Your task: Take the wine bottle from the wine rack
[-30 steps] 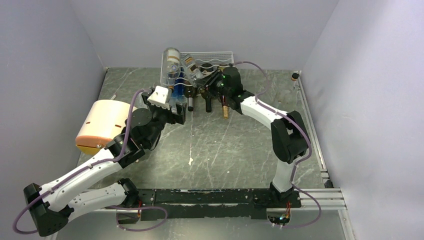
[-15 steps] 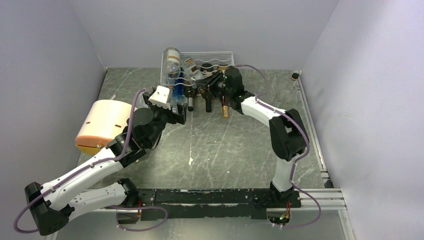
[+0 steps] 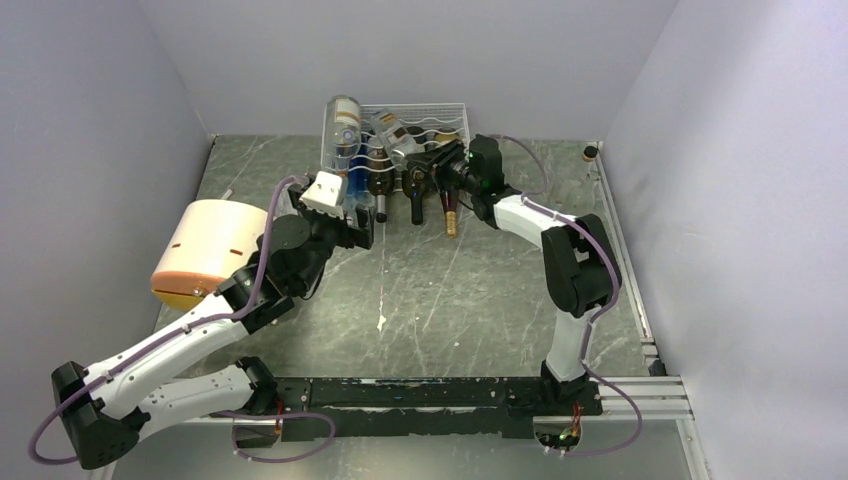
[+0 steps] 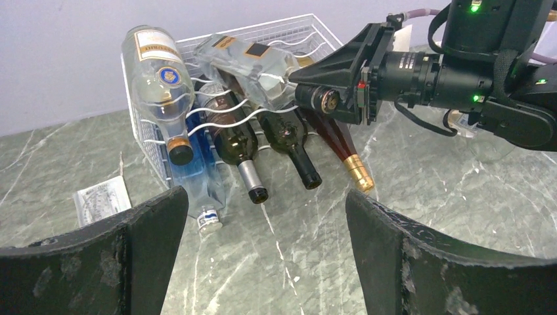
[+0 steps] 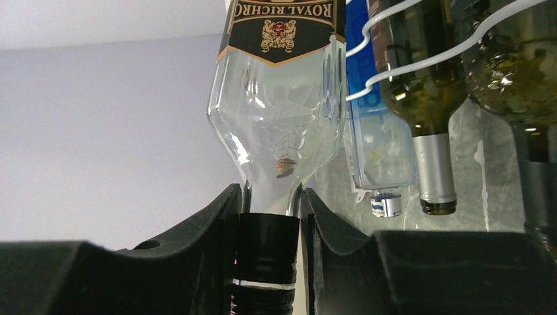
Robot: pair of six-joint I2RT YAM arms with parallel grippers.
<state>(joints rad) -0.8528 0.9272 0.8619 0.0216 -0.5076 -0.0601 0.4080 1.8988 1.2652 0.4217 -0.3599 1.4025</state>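
We see the wine rack (image 3: 432,112) with the clear wine bottle (image 4: 253,60) lying aslant on its top tier, neck jutting past the rack's front. Our right gripper (image 5: 269,220) is clamped on the end of that neck, while our left gripper (image 4: 263,213) hangs before the rack, fingers wide apart and empty. We judge the glass heavy, rigid, slick and breakable, so the neck hold may swivel.
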